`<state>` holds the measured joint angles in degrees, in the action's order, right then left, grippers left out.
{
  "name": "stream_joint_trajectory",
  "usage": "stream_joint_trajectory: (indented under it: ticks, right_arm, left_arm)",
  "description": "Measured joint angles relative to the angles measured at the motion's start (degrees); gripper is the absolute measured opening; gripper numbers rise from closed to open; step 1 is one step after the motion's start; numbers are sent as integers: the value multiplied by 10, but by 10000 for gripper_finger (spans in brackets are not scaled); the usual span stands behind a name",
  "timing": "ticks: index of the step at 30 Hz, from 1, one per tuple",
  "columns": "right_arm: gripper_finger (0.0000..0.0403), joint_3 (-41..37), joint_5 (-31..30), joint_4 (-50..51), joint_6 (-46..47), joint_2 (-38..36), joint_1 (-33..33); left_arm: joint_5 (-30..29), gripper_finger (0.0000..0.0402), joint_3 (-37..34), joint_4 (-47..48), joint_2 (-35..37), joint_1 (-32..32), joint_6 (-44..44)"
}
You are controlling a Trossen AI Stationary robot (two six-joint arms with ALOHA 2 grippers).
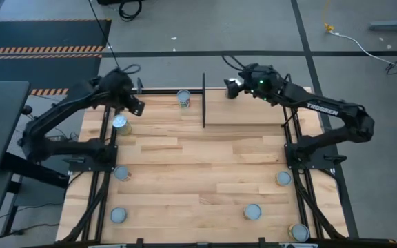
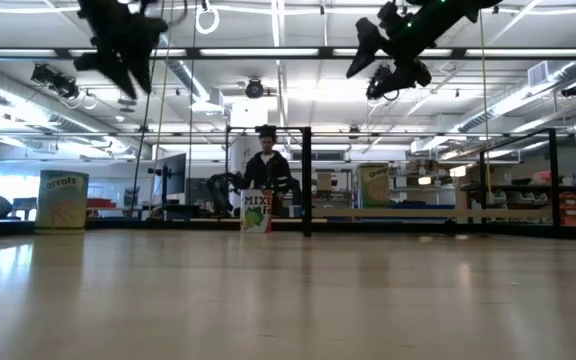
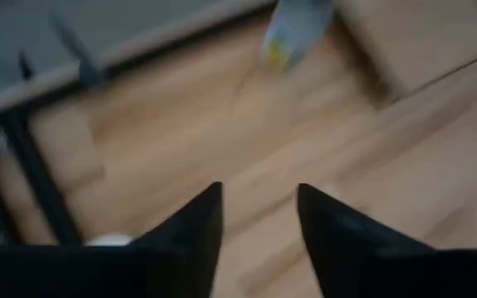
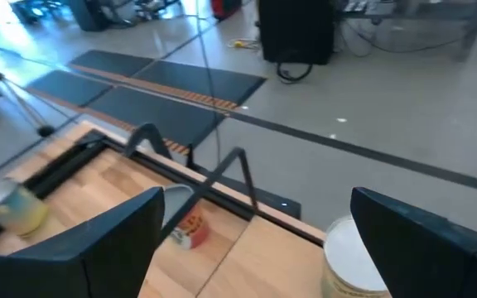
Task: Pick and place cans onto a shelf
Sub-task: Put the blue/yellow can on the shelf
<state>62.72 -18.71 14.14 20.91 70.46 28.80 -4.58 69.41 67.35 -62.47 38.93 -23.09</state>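
Note:
My right gripper (image 1: 231, 88) is open and empty, raised over the far end of the shelf (image 1: 253, 110), a light-wood board with black uprights. A can with a green label (image 2: 374, 187) stands on the shelf board; in the right wrist view this can (image 4: 353, 263) shows below, beside one finger and apart from it. My left gripper (image 1: 138, 105) is open and empty, raised above the table's far left. A can (image 1: 120, 123) stands on the table just on its near side. Another can (image 1: 184, 98) stands at the far edge, left of the shelf.
Several more cans stand on the plank table: two at the near left (image 1: 122, 173) (image 1: 118, 215), and others at the near right (image 1: 253, 211) (image 1: 283, 178) (image 1: 298, 232). The shelf's black upright (image 1: 203, 100) stands between the arms. A person (image 2: 266, 170) is in the room beyond.

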Motion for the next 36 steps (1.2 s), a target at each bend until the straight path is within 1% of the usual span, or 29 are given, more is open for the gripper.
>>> stream_joint_trajectory:
  ticks: [2, 5, 7, 9, 11, 14, 19, 23, 25, 27, 29, 31, 36]
  right_arm:
    - [393, 0, 19, 1, -7, -9, 9]
    - [393, 0, 38, 0, -40, -20, 24]
    - [394, 0, 52, 1, -68, -24, 36]
    - [394, 0, 68, 2, -87, -27, 48]
    - [394, 0, 86, 3, -100, -30, 61]
    - [394, 0, 110, 12, -105, -34, 76]
    - [394, 0, 131, 29, -124, -39, 89]
    - [394, 0, 138, 34, -131, -39, 89]
    - [393, 0, 138, 34, -131, -39, 89]
    - [392, 0, 138, 35, -130, -39, 89]
    - [390, 0, 139, 35, -130, -39, 89]
    - [388, 0, 139, 35, -123, -39, 89]
    - [385, 0, 140, 35, -106, -39, 88]
  left_arm:
    - [10, 223, 0, 34, -39, 10, -8]
    - [13, 279, 0, 78, -95, 23, -27]
    - [12, 301, 0, 99, -127, 24, -37]
    - [1, 307, 0, 106, -154, 16, -64]
    - [-10, 301, 0, 111, -176, 0, -96]
    - [-27, 278, -11, 118, -193, -27, -145]
    - [-81, 238, -70, 118, -196, -63, -224]
    - [-97, 212, -119, 84, -193, -63, -232]
    - [-112, 201, -134, 75, -193, -65, -235]
    - [-140, 190, -146, 74, -192, -69, -246]
    - [-170, 182, -150, 75, -192, -71, -257]
    - [-186, 177, -149, 73, -192, -70, -257]
    - [-186, 175, -137, 74, -193, -78, -243]
